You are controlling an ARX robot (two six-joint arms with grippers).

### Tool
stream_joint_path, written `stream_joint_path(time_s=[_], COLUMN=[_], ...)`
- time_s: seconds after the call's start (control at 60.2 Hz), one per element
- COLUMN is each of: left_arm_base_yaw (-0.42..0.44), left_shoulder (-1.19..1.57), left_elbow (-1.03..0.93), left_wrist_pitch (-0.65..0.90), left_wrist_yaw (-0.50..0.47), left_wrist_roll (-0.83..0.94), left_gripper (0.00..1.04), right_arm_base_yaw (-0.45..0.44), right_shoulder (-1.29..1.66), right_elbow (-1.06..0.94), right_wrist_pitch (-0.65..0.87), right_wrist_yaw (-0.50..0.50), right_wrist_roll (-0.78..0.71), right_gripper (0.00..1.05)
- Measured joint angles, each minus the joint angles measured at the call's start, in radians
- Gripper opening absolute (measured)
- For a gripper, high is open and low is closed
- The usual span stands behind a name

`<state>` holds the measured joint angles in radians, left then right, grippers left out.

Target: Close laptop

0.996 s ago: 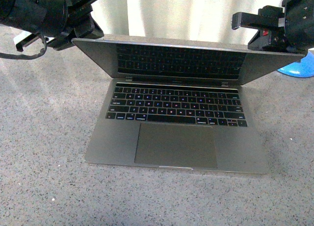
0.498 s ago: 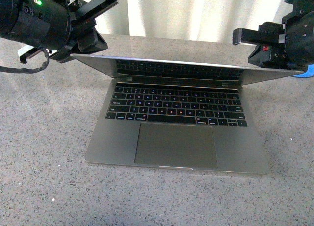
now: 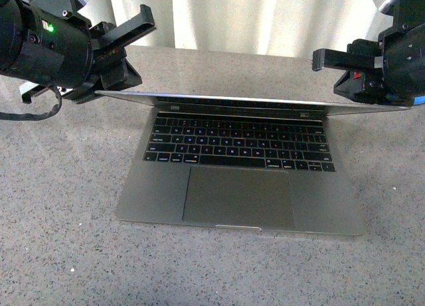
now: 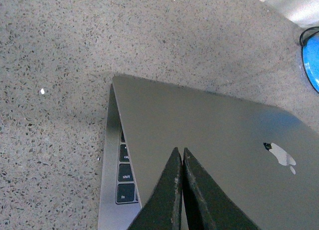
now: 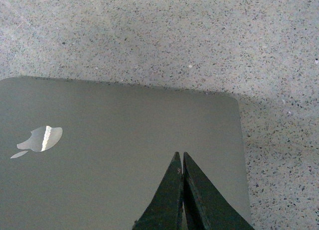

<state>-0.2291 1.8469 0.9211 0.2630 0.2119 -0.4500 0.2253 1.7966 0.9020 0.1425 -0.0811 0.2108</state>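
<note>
The space-grey laptop (image 3: 239,186) lies on the speckled grey table, keyboard and trackpad facing me. Its lid (image 3: 252,101) is tilted far down and shows almost edge-on above the keys. My left gripper (image 3: 109,87) is shut and rests on the lid's left corner. My right gripper (image 3: 372,97) is shut and rests on the lid's right corner. In the left wrist view the shut fingers (image 4: 180,157) lie on the grey lid (image 4: 209,135) near the apple logo (image 4: 281,155). In the right wrist view the shut fingers (image 5: 180,160) lie on the lid (image 5: 114,155).
A blue object (image 3: 420,101) sits behind the laptop at the right and shows in the left wrist view (image 4: 310,60). A pale curtain (image 3: 246,17) hangs behind the table's far edge. The speckled tabletop (image 3: 60,206) surrounds the laptop.
The lid has come down steadily, from showing its screen to nearly edge-on. Both grippers have lowered with it on its corners.
</note>
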Motion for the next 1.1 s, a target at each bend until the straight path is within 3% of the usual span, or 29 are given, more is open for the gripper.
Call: stream_joint_path(time_s=[1.096], left_arm_base_yaw=[-0.046], left_shoulder=[0.045], left_elbow=[-0.071], left_wrist_pitch=[0.073], left_wrist_yaw=[0.035], left_wrist_roll=[-0.069], left_gripper=[0.04], right_arm_base_yaw=[0.004], right_shoulder=[0.0], right_elbow=[-0.128], right_wrist_pitch=[0.055], right_wrist_yaw=[-0.009], right_wrist_roll=[0.038], right_gripper=[0.01])
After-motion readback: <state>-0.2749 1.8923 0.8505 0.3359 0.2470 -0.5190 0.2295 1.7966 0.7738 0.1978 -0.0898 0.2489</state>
